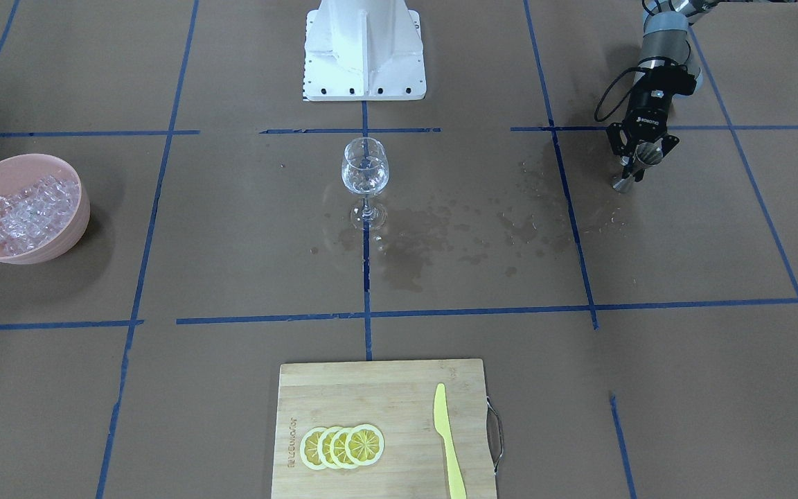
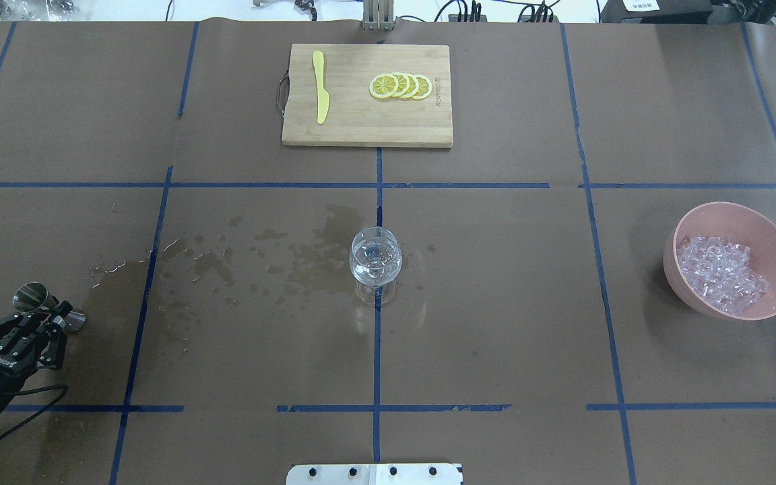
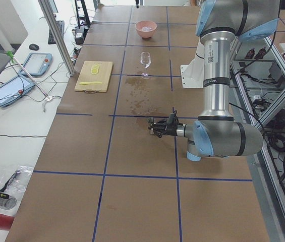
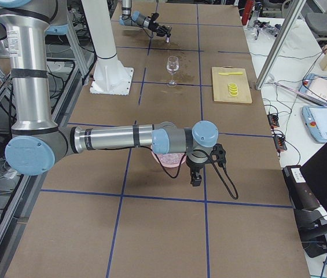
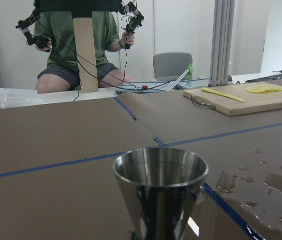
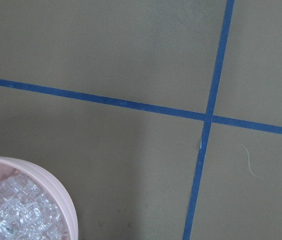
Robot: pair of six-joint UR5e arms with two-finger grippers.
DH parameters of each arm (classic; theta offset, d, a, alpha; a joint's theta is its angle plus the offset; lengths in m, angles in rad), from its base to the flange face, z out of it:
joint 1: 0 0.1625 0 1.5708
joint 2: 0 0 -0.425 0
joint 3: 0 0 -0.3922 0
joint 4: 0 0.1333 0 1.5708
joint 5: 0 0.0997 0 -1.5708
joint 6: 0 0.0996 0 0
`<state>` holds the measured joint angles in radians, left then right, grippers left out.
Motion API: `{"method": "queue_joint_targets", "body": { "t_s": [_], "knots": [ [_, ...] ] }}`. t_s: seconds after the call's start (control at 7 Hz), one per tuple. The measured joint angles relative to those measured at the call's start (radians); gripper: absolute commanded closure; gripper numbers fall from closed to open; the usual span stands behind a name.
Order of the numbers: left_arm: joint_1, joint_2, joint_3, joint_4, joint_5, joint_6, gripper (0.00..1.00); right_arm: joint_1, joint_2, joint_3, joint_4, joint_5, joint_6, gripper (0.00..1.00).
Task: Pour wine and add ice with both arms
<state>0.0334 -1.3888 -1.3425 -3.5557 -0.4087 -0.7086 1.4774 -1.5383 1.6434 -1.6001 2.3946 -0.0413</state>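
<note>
A stemmed wine glass (image 2: 375, 261) stands at the table's centre with a little clear wine (image 1: 364, 181) in its bowl. My left gripper (image 2: 54, 311) is low over the table at the robot's left, shut on the waist of a steel jigger (image 1: 633, 170). That jigger (image 5: 159, 192) is in the lower middle of the left wrist view; its inner wall is visible. The ice (image 2: 721, 273) is heaped in a pink bowl (image 2: 683, 286) on the other side. My right gripper (image 4: 197, 175) appears only in the exterior right view, pointing down beside the bowl; I cannot tell its state. The right wrist view catches the bowl's rim (image 6: 56, 192) and ice (image 6: 16, 215).
A wooden cutting board (image 2: 361, 124) at the far edge carries lemon slices (image 2: 401, 86) and a yellow knife (image 2: 321, 94). Wet patches (image 2: 294, 259) darken the paper between jigger and glass. The white pedestal (image 1: 364, 52) stands behind the glass. A seated person (image 5: 81, 45) holds controllers beyond the table.
</note>
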Motion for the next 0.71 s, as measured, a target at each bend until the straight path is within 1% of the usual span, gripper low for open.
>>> {"method": "queue_joint_targets", "body": {
  "t_s": [0.57, 0.71],
  "knots": [
    [0.002, 0.000, -0.010, -0.012, -0.002, 0.001, 0.00, -0.011, 0.008, -0.004, -0.001, -0.001, 0.009, 0.00],
    [0.002, 0.003, -0.023, -0.014, -0.002, 0.005, 0.00, -0.018, 0.015, -0.005, -0.001, -0.001, 0.044, 0.00]
  ]
}}
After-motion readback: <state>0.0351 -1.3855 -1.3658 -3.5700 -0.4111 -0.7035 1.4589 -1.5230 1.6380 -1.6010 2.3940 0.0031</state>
